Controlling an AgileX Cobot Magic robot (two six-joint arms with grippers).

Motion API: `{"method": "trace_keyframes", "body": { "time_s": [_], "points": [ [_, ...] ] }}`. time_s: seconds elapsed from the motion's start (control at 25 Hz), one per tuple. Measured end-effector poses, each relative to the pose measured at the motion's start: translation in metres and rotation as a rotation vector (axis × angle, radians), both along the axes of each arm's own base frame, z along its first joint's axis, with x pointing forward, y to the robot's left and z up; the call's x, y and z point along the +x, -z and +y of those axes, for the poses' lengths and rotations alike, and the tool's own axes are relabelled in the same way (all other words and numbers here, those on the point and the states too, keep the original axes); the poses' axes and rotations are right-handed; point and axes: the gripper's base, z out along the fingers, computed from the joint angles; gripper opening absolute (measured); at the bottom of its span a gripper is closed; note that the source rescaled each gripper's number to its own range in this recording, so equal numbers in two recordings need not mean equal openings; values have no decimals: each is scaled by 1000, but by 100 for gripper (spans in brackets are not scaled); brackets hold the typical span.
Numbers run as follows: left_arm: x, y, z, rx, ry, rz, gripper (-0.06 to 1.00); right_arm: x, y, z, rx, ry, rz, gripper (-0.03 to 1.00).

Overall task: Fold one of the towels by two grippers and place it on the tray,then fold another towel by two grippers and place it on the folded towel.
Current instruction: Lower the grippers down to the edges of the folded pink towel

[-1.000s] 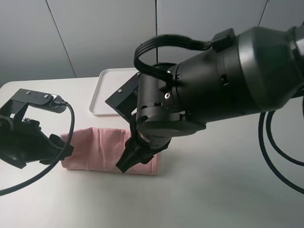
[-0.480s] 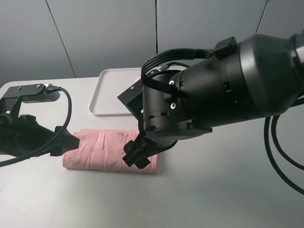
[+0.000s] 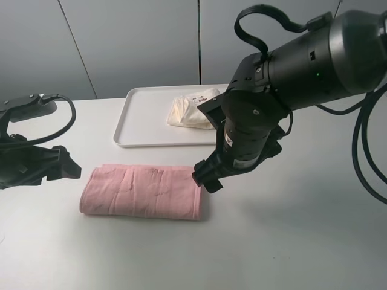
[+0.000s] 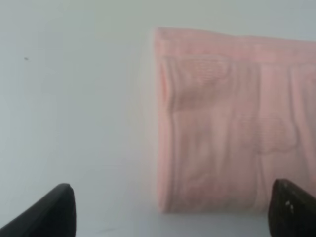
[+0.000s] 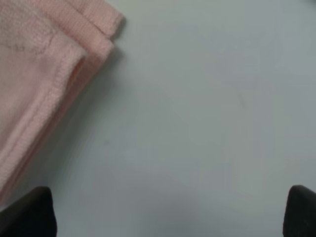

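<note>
While folded, pink towel (image 3: 143,192) lengthwise left-right.

Robotics lab bench: plain white table (image 3: 290,241), grey panelled wall (image 3: 133,42) (cabled black robot arms (image 3: 302,66))

Both arms matte black. Right arm (image 3: 314,60) bulky, rounded housings, small silver screws (image 3: 253,111), white labels. Right gripper (image 3: 207,180) blocky, black. Black cables (image 3: 239,21) loop above it; thick cable (image 3: 73,118) arcs over left arm (image 3: 30,166).

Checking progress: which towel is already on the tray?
The cream towel, lying on the white tray. The pink towel lies folded on the table, in front of the tray.
</note>
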Motion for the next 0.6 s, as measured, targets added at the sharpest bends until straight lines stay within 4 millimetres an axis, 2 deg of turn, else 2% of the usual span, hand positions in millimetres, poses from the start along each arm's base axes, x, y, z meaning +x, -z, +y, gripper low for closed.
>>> {"method": "trace_keyframes", "body": {
  "time_s": [0.12,0.28,0.6],
  "points": [
    [17,3,0,22,32,55,99,-1,0,2,28,1,17,100],
    [36,20,-2,34,50,146,99,-3,1,3,37,-5,30,100],
    [55,46,-2,65,81,237,99,-5,1,5,48,-17,55,100]
  ]
}}
